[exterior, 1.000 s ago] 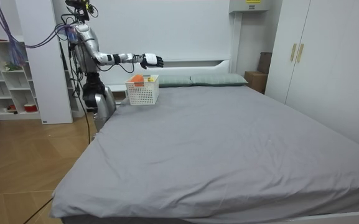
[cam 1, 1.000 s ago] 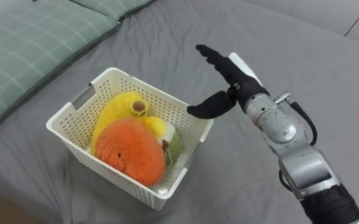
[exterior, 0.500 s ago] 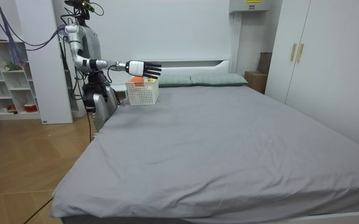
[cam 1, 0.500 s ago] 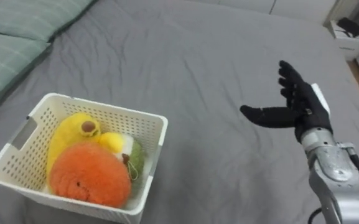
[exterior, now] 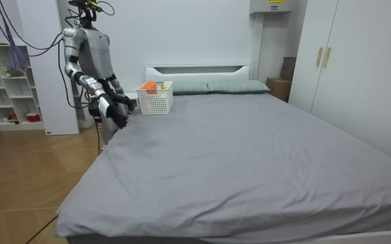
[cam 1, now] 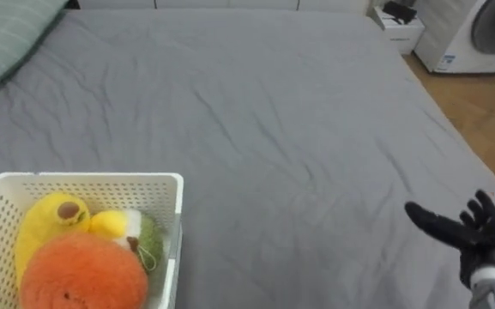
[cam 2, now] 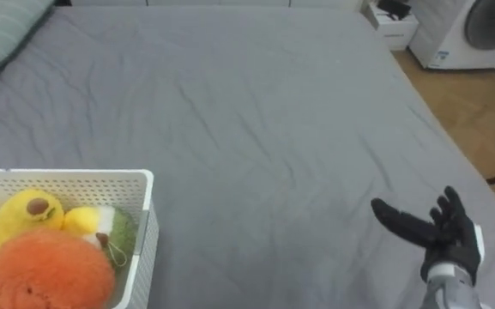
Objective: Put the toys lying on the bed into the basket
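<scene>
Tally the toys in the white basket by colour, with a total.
Orange plush toy: 1
Yellow plush toy: 1
Yellow-and-green plush toy: 1
Total: 3, all inside the white basket.

Silver-grey humanoid torso and arms, black right hand (cam 1: 487, 245) with slim black fingers (cam 1: 485, 206).

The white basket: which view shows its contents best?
The left eye view: the white basket is near, plush toys plainly inside. The right eye view crops it more; the room view shows it far off.
</scene>
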Available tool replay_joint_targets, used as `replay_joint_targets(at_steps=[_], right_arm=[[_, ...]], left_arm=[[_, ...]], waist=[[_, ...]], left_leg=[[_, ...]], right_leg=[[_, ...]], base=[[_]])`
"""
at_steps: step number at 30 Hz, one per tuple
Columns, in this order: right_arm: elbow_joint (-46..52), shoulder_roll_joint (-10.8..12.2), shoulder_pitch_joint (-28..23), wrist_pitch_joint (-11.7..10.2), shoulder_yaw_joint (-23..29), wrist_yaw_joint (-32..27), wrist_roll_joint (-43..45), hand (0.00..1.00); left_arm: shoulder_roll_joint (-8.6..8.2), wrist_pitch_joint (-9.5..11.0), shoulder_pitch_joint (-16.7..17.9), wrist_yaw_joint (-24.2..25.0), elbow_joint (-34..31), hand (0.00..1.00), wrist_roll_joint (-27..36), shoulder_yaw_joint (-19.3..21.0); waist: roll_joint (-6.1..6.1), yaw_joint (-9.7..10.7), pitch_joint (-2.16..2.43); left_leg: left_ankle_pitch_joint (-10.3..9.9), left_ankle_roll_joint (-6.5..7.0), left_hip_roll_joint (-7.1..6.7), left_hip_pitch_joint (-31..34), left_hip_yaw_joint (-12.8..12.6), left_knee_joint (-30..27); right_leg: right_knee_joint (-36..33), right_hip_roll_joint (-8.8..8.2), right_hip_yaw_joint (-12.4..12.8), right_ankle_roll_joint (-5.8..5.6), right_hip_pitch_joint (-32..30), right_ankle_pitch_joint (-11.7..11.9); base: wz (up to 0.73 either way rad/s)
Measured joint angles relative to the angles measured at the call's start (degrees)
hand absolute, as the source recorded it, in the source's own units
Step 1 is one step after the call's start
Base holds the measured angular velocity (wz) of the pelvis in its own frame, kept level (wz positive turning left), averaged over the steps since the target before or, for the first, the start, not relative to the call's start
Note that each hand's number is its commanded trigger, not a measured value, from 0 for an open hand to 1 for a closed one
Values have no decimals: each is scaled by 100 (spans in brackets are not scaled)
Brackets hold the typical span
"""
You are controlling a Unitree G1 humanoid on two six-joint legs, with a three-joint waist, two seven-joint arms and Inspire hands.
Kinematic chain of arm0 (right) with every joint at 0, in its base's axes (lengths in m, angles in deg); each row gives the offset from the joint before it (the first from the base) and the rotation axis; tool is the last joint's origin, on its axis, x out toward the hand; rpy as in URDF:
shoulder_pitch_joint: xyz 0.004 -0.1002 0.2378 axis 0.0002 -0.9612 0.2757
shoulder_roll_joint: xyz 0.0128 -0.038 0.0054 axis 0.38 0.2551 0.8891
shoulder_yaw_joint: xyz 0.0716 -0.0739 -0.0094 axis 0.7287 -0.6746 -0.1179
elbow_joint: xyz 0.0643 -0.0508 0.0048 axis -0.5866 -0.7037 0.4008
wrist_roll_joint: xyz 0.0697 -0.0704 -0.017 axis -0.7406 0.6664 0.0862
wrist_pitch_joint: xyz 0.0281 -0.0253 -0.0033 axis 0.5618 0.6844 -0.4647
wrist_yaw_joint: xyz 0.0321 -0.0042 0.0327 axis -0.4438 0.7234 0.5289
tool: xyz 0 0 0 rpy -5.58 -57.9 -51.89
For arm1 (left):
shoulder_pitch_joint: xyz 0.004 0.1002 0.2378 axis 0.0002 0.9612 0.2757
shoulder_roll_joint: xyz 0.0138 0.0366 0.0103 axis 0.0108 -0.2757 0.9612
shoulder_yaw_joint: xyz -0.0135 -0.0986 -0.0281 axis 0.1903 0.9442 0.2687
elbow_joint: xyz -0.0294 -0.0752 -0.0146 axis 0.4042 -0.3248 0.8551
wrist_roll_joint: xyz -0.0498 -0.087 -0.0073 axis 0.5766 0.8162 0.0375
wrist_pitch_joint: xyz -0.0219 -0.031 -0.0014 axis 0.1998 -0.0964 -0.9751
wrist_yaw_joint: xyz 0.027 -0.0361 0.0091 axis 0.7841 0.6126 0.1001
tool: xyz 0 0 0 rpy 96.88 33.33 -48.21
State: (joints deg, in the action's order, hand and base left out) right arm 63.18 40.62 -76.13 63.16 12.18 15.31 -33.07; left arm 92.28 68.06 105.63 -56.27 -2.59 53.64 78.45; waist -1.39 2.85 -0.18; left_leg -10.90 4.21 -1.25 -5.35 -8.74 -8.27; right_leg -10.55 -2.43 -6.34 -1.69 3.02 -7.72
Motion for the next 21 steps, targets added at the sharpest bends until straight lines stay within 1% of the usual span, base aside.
replay_joint_targets(at_steps=[1, 2, 3, 4, 5, 8, 10, 13, 14, 16, 18, 19, 20, 21], right_arm=[[-191, 0, -2, -53, -8, -1, 0, 0], [-656, 1, -30, -120, -14, 13, 2, 0], [-1042, 11, -114, -113, -14, 12, 11, 0], [-1188, 21, -165, -108, -14, 9, 11, 0], [-1533, 29, -215, -113, -20, 16, 12, 0], [-2570, 41, -269, -129, -7, 23, 22, 0], [-2952, 56, -367, -133, -6, 90, 76, 0], [-3570, 79, -442, -151, -27, 315, 417, 0], [-3877, 95, -448, -164, -28, 393, 556, 0], [-4211, 141, -438, -155, -30, 500, 979, 0], [-4568, 188, -436, -114, -138, 599, 1742, 0], [-4673, 196, -423, -89, -200, 609, 1900, 0], [-4871, 216, -385, -5, -360, 654, 2208, 0], [-4935, 256, -395, 132, -571, 726, 2508, 0]], left_arm=[[5, 0, 4, 1, 6, 0, 15, -4], [13, 2, -1, -7, 14, 0, 75, -10], [12, 5, 2, -18, 3, 0, 73, -4], [13, 8, 5, -18, 1, 0, 72, -1], [19, 9, 11, -18, 7, 0, 72, 5], [21, 16, 9, -14, 27, 0, 65, 14], [24, 18, 13, 28, 27, 0, 55, 16], [30, 12, 7, 75, 37, 0, 45, 44], [30, 14, 3, 81, 62, 0, 39, 96], [30, 10, 14, 100, 158, 0, -76, 120], [27, 7, 1, 107, 161, 0, -220, 119], [27, 6, 2, 107, 169, 0, -258, 118], [25, -6, -10, 98, 192, 0, -318, 116], [26, -21, -13, 65, 234, 0, -334, 105]], waist=[[1, 13, 3], [-18, 28, 17], [-57, 16, 18], [-75, 13, 12], [-91, -1, -1], [-99, 18, 1], [-93, 18, 0], [-99, 10, 2], [-102, 4, 4], [-72, -25, -11], [-73, -21, 5], [-63, -26, 14], [-73, -43, 9], [-64, -65, 7]], left_leg=[[-1, -2, 5, -7, -21, -1], [-2, -3, 7, -24, -27, 0], [-2, -4, 8, -32, -29, -2], [-2, -4, 8, -30, -33, -2], [-2, -4, 8, -27, -50, -4], [-7, -8, 8, -21, -49, -26], [-41, -36, 8, -11, -40, -47], [-42, -37, 10, -40, -31, -44], [-31, -22, 10, -47, -24, -45], [-31, -22, 10, -44, -14, -44], [-32, -23, 11, -50, 0, -46], [-32, -23, 11, -67, 1, -46], [-32, -25, 11, -126, 2, -33], [-38, -32, 14, -143, 9, -30]], right_leg=[[-10, 4, 10, 0, -3, 0], [-6, 5, 3, 2, 13, 0], [-5, 4, 5, 5, 14, -3], [-5, 5, 20, 6, 14, -4], [-2, 11, 56, 7, 13, -5], [-1, 21, 96, 11, -18, -22], [1, 19, 104, 10, -36, -55], [3, 25, 98, 15, -10, -66], [2, 23, 71, 16, 3, -66], [4, 24, 51, 17, 3, -66], [7, 26, 43, 19, 5, -67], [5, 26, 44, 20, 11, -68], [7, 28, 43, 21, 49, -68], [17, 30, 24, 25, 96, -71]], base=[[-19], [-4], [0], [-5], [-6], [-2], [0], [1], [6], [2], [0], [0], [0], [0]])
